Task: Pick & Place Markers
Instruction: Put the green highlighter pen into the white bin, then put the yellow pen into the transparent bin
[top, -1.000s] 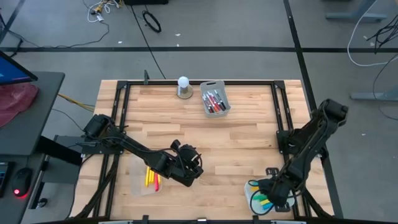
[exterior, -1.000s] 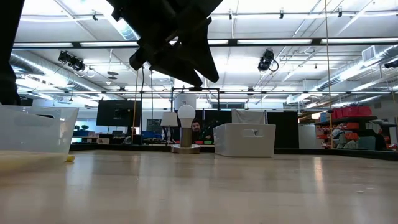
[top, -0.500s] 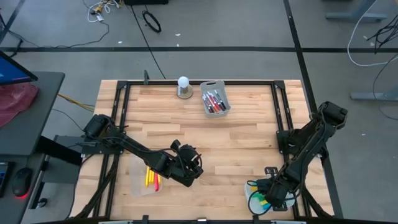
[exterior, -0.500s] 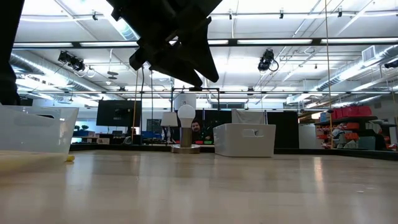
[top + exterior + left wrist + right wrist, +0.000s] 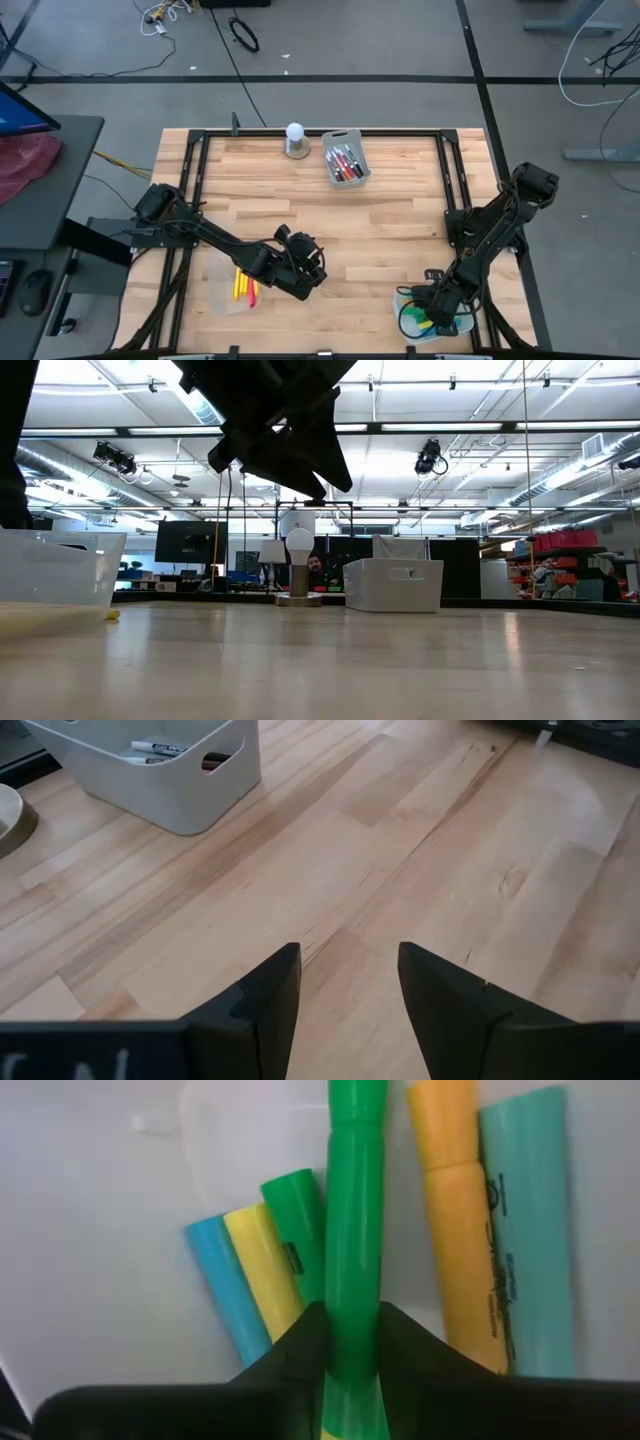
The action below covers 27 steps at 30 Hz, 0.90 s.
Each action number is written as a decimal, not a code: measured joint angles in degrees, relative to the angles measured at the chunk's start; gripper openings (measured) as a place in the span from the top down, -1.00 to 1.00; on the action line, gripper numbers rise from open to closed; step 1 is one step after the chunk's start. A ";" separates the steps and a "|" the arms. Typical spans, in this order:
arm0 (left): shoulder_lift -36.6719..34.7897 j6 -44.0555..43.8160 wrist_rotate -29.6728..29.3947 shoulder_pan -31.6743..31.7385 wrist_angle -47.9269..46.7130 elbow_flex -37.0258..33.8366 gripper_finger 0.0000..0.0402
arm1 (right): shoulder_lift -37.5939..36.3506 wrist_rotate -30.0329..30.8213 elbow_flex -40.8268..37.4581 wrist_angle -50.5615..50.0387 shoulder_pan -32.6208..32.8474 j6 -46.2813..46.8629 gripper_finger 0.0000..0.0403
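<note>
— Two hands are in view; where do we find each?

— We see the right hand (image 5: pixel 436 312) at the lower right of the high view, down in a white tray (image 5: pixel 404 325) at the near edge of the wooden surface (image 5: pixel 400 230). The left hand (image 5: pixel 312 275) sits low in the middle of that view, over bare wood, just right of a clear tray (image 5: pixel 222 290) holding yellow and red markers (image 5: pixel 243 288).

— What do we make of the right hand's grip?

— In the right wrist view its fingers (image 5: pixel 300 1348) press both sides of a green marker (image 5: pixel 355 1230), which runs straight out between them. We count other markers lying under and beside it: a blue one (image 5: pixel 225 1285), a yellow one (image 5: pixel 265 1275), a second green one (image 5: pixel 298 1230), an orange one (image 5: pixel 452 1220) and a teal one (image 5: pixel 525 1220).

— And the left?

— Its fingers (image 5: pixel 265 995) stand apart with nothing between them, only wood beyond. At the upper left of that wrist view we see a white bin (image 5: pixel 165 765) with markers inside, the same bin (image 5: pixel 346 158) at the top of the high view, beside a white ball (image 5: pixel 295 132) on its base.
</note>
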 joint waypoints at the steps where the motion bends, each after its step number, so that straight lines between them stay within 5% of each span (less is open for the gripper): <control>1: 0.00 0.00 0.00 0.00 0.03 0.00 0.12 | -0.03 0.41 -0.25 0.02 0.02 0.02 0.65; 13: 0.00 0.00 -0.01 -0.01 0.05 0.00 0.12 | -0.61 2.18 -0.74 -0.08 0.02 -1.24 0.27; 21: 0.00 -0.04 0.00 -0.02 0.20 0.00 0.12 | -9.91 1.51 -0.87 -2.74 -0.07 2.58 0.31; 25: 0.00 0.06 -0.01 0.00 0.20 0.00 0.12 | -15.69 8.96 -0.85 -2.49 -0.04 1.38 0.40; 27: 0.00 0.52 0.12 0.02 0.14 0.00 0.12 | -17.62 17.99 -0.85 -1.26 -0.07 -3.62 0.45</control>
